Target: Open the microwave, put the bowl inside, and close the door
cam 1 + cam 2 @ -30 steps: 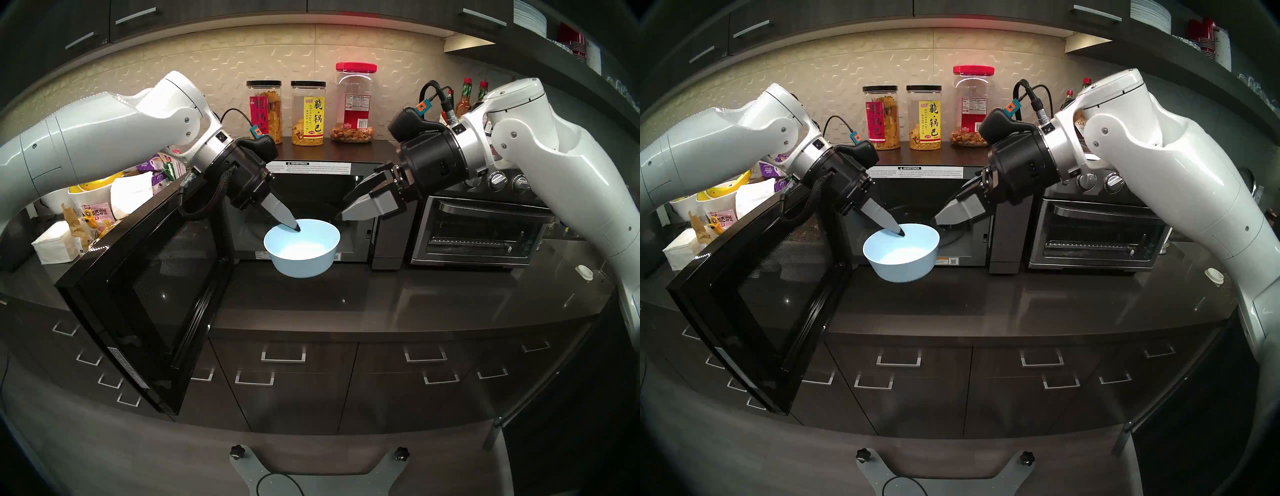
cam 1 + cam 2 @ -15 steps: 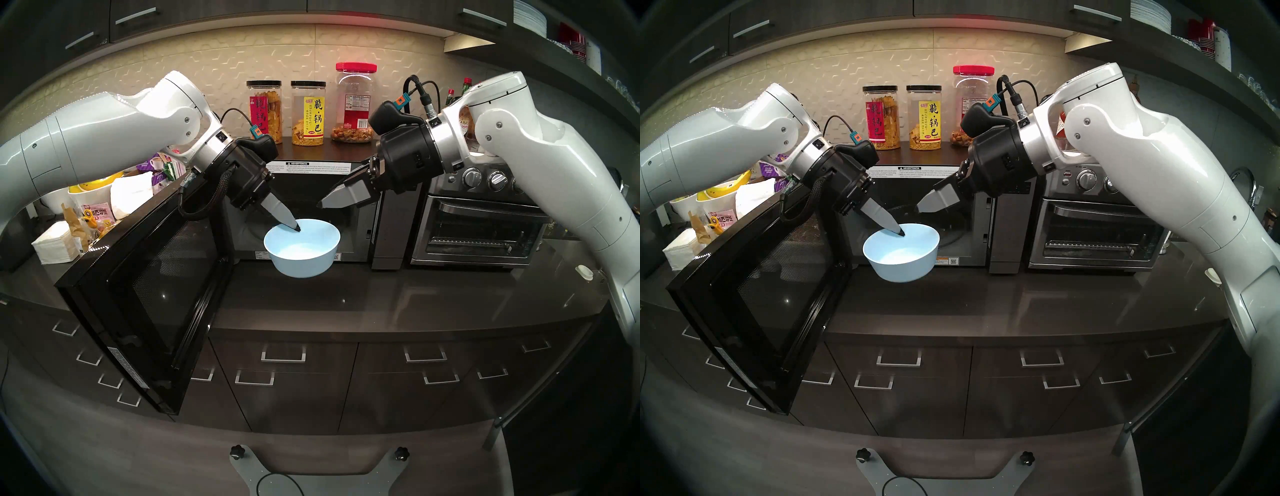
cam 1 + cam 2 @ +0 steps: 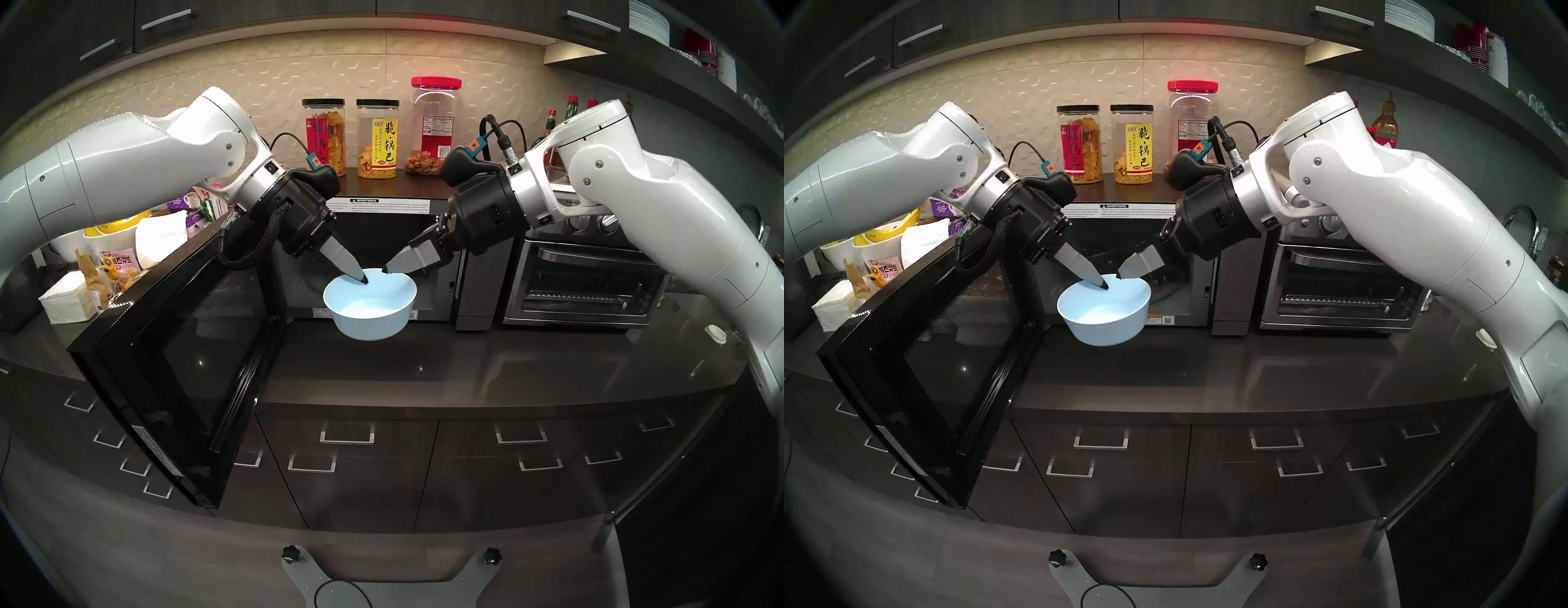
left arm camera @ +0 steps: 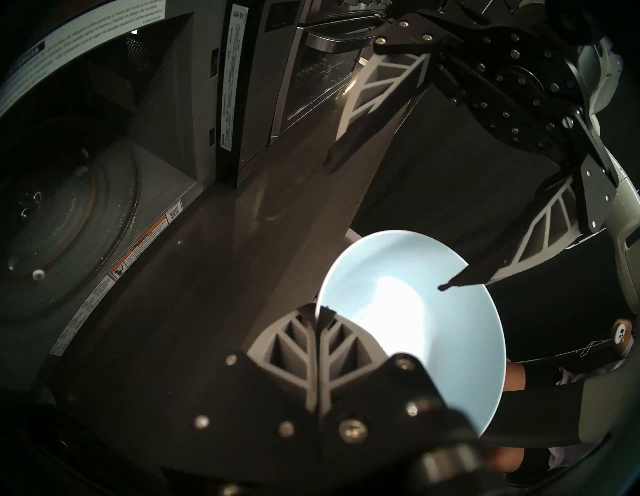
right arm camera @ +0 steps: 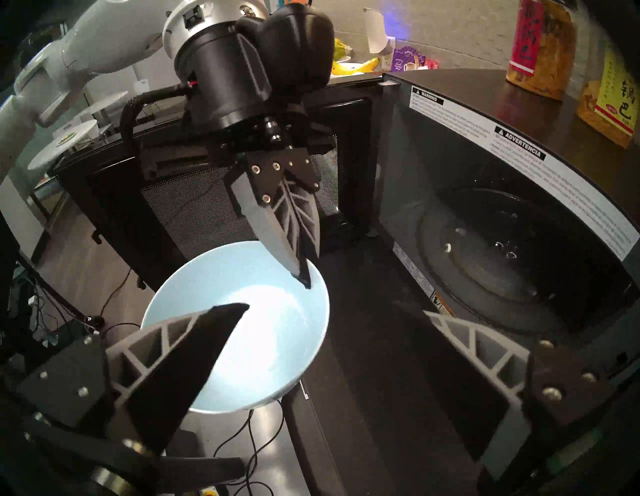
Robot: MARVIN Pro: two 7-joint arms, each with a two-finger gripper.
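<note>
While held above the table:
Bowl: hangs in front of the microwave's opening, clear of the table.
Left hand: clamped tight on the bowl's far rim.
Right hand: spread wide, one finger over the bowl.
Door: swung open leftward.
Microwave: turntable bare.

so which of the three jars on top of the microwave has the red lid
The rightmost jar, clear with a red screw lid; the other two jars have black lids.
</note>
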